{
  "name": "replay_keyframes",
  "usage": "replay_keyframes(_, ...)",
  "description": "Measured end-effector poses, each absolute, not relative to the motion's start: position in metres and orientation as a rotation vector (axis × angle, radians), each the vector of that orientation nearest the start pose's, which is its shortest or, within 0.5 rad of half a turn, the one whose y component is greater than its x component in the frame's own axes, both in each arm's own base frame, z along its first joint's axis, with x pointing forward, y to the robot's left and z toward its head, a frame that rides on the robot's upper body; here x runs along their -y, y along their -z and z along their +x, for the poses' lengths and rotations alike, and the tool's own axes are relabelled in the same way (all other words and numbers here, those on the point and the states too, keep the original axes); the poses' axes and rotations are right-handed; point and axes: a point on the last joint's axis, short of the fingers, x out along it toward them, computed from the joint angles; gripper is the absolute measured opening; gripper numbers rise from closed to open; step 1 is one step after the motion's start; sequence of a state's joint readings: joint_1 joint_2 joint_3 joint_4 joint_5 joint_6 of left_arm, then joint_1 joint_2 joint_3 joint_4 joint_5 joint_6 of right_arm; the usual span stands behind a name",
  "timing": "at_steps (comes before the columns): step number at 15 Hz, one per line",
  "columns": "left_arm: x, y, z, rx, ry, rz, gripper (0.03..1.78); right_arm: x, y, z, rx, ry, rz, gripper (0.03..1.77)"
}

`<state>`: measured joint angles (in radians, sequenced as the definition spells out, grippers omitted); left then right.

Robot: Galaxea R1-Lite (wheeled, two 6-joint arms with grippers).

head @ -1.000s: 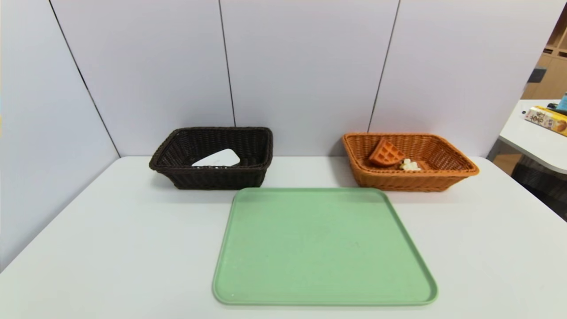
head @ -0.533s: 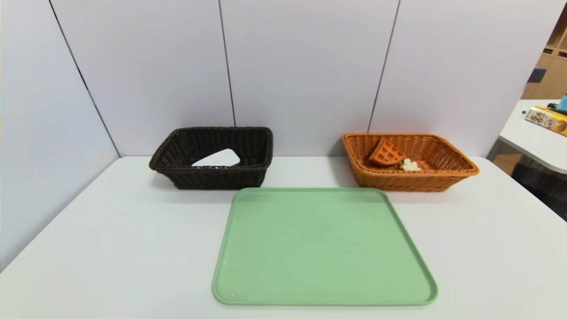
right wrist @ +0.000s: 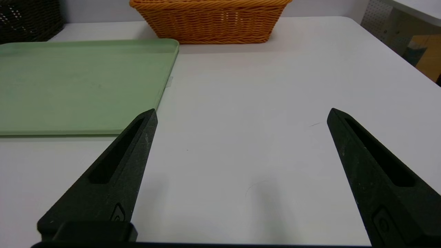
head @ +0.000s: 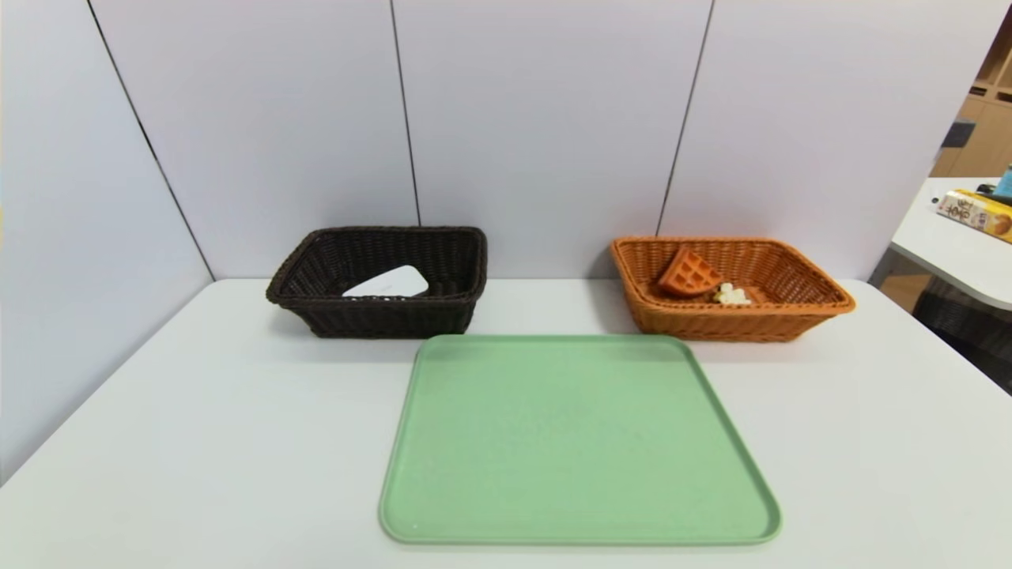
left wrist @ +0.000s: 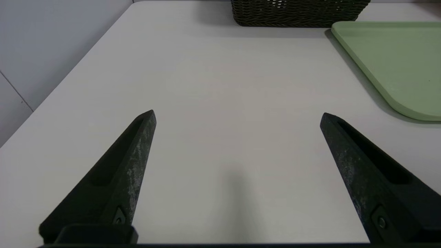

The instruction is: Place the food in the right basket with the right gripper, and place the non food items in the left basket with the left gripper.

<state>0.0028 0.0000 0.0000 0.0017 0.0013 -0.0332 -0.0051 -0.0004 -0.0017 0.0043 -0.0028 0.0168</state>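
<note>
Sitting woven: dark basket [head: 379, 280], orange basket [head: 731, 288]; smooth flat green tray [head: 577, 442].

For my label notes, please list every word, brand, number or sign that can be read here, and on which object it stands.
No text can be read in these views.
Yellow carton on the side table: it has print, but too small and blurred to read.
Brown wicker basket, orange wicker basket, green plastic tray: no markings visible.
</note>
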Motion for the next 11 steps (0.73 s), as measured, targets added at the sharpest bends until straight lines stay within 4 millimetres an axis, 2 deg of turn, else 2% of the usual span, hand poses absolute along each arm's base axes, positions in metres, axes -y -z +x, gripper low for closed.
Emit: replay_keyframes(11,0.0,-0.0753,-0.0228,-0.002,-0.004,-0.032,1.69,-0.0001,-0.075,-0.0228,-0.004,0.008,0.017,1.7)
